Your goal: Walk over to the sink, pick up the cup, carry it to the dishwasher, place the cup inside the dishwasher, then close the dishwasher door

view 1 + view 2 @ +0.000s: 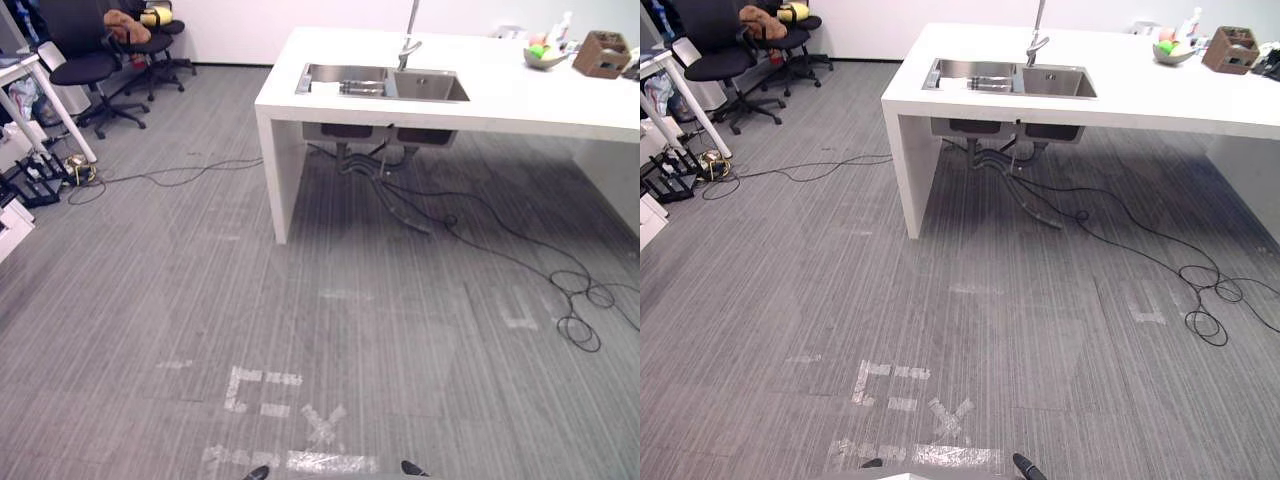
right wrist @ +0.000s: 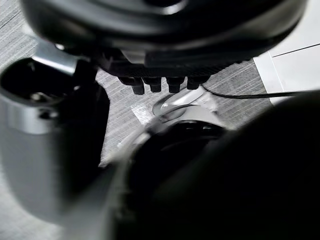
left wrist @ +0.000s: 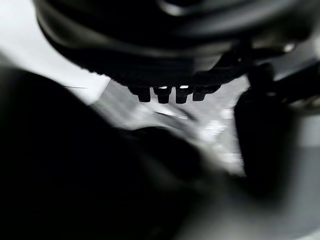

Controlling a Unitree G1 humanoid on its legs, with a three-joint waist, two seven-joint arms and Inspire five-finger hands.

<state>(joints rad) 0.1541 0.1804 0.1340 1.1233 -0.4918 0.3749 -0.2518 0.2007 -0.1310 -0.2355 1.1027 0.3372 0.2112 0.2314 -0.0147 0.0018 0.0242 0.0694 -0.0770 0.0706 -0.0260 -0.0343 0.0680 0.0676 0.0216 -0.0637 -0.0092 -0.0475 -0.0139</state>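
A: Quick, where's the cup [image 1: 360,87] sitting?

B: Something small and shiny is lying in the left basin of the sink [image 1: 430,88]. It's looking like the cup, but it's too small to be sure. The faucet [image 1: 408,50] is rising just behind the divider between the basins.

A: And the robot?

B: It's standing well apart from the sink. The grey floor [image 1: 150,300] is stretching out between them, with pale tape marks [image 1: 265,390] showing near it.

A: Left hand [image 3: 150,50]?

B: It's hanging low over the floor and nothing is showing in it. I cannot tell whether it's wide or closed.

A: Right hand [image 2: 160,40]?

B: Same there. It's hanging over the striped floor with nothing showing in it, and I cannot tell wide or closed.

A: Anything else to log?

B: The sink is sitting in a white counter [image 1: 520,100]. A bowl [image 1: 545,58] with fruit and a brown box [image 1: 602,54] are sitting near each other at the counter's far right. Dark cables [image 1: 520,255] are trailing from under the sink. Black office chairs [image 1: 85,65] are standing far left.
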